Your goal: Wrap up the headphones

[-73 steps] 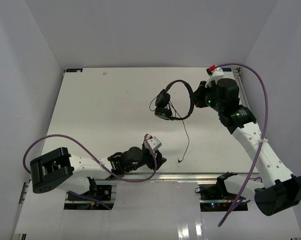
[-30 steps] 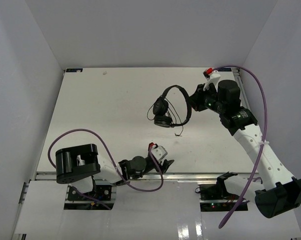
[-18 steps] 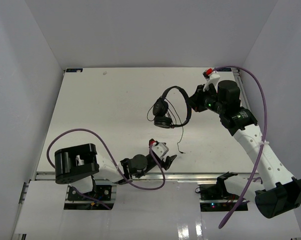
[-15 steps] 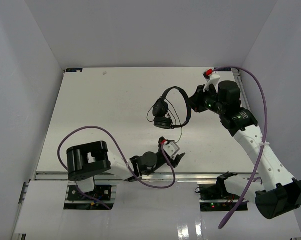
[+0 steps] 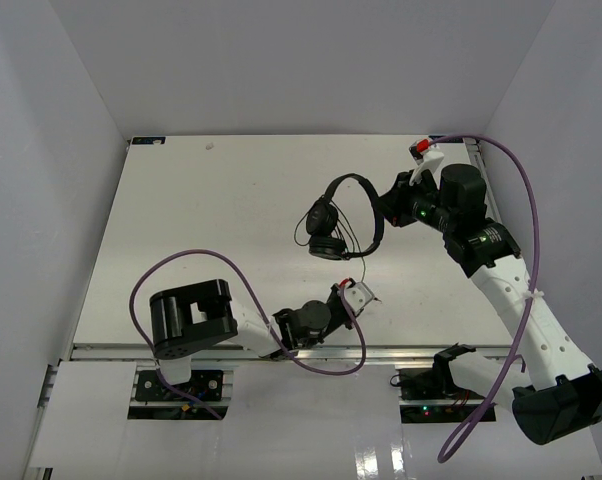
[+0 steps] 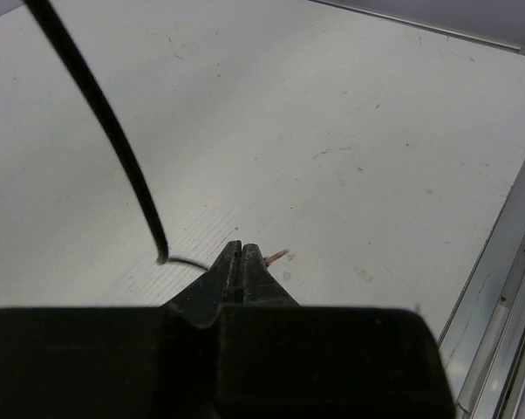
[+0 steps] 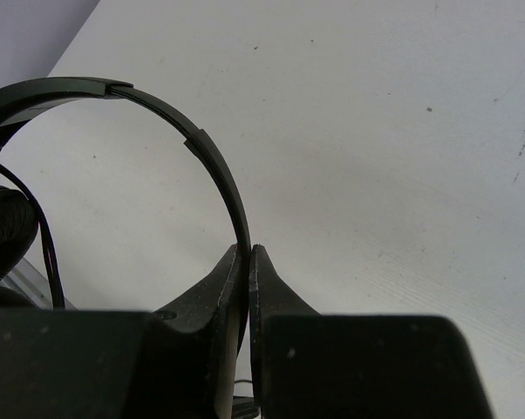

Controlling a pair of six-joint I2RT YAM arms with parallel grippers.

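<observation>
**Top view:** my right gripper [image 5: 389,208] holds the headphones [image 5: 346,212] by the headband, over the right-centre of the bench [image 5: 201,220]. The cord [image 5: 360,265] runs down from them to my left gripper [image 5: 365,297], near the front edge.

**Left wrist view:** the jaws are shut on nothing, in front of the cord's free end, with the plug tip [image 6: 277,257] showing just past them.

**Right wrist view:** the jaws pinch the thin headband [image 7: 158,105], with an earcup [image 7: 1,223] at the left edge.

**Progress, as I judge it:** only the headband is held, and the cord does not appear wound round the headband yet, so the wrapping itself remains
</observation>
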